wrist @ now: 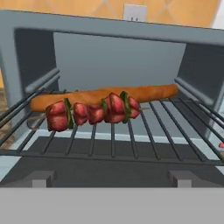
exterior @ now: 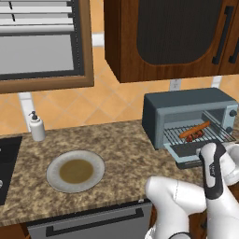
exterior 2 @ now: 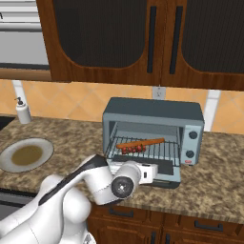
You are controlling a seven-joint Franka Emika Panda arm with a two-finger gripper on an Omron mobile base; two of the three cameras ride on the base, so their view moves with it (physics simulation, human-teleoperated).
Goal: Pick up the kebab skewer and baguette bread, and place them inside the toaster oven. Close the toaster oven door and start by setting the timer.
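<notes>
Hand view: wide-open, empty gripper (wrist: 112,181) faces kebab skewer (wrist: 92,111) and baguette bread (wrist: 148,93); no legible writing.

A: Blue-grey boxy toaster oven (exterior 2: 153,131) on the speckled stone counter (exterior 2: 214,176); round plate (exterior 2: 26,154) at its 9 o'clock, well apart.

B: On its wire rack (wrist: 131,131): chunky red-brown kebab skewer (wrist: 92,110), slim orange-brown baguette bread (wrist: 144,93) touching behind it at 12. Drop-down door (exterior 2: 157,170) lies in front.

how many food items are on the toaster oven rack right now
2. The baguette bread lies lengthwise across the wire rack of the toaster oven, and the kebab skewer lies just in front of it, nearer the open door. Nothing else shows on the rack.
</notes>
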